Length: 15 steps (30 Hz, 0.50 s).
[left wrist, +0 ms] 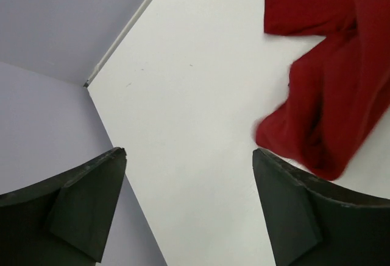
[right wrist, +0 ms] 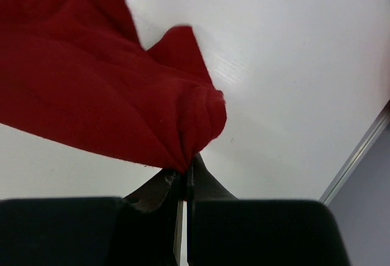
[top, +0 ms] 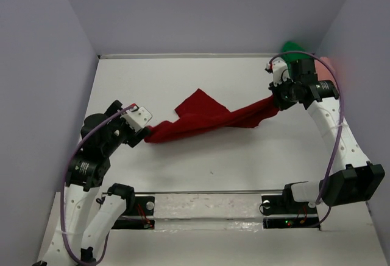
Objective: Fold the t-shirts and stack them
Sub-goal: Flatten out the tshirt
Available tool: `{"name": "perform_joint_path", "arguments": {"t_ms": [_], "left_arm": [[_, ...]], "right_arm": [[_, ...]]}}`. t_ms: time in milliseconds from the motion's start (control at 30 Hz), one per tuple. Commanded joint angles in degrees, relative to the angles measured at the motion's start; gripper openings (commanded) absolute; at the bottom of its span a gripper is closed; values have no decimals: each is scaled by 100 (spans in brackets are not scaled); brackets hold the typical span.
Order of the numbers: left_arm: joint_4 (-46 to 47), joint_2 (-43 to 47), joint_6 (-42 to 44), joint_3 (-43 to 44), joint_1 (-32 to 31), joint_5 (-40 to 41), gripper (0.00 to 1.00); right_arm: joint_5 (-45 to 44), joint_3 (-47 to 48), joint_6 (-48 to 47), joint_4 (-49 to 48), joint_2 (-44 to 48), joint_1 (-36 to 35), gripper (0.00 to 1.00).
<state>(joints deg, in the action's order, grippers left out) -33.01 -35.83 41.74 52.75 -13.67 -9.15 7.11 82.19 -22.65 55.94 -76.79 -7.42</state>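
The dark red t-shirt (top: 207,119) hangs stretched in the air over the middle of the white table. My right gripper (top: 275,103) is shut on its right end; in the right wrist view the fabric (right wrist: 91,83) gathers into the closed fingertips (right wrist: 187,170). My left gripper (top: 145,133) sits at the shirt's left end with its jaws wide open and only bare table between them (left wrist: 189,175). The red cloth (left wrist: 335,95) hangs just beyond its right finger (left wrist: 292,211). A green t-shirt (top: 295,47) and a pink t-shirt (top: 329,65) peek out behind the right arm at the far right corner.
Grey walls (top: 49,65) close in the table on the left, back and right. A clear rail (top: 207,204) with both arm bases runs along the near edge. The left wall meets the table close to my left finger (left wrist: 91,199).
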Motion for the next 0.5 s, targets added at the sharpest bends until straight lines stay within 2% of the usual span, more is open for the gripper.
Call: {"name": "perform_joint_path", "arguments": {"t_ms": [0,167,467], "left_arm": [[-347,181,283,-229,101,-202,99],[23,165,54,-344,145,-298,99],[726,-169,-280,-634,145,-254,99]], "right_arm": [[352,-413,-152,189,287,83,0],[484,-564,-169,233,481,83,0],[299,-740,-257,320,279,83,0]]}}
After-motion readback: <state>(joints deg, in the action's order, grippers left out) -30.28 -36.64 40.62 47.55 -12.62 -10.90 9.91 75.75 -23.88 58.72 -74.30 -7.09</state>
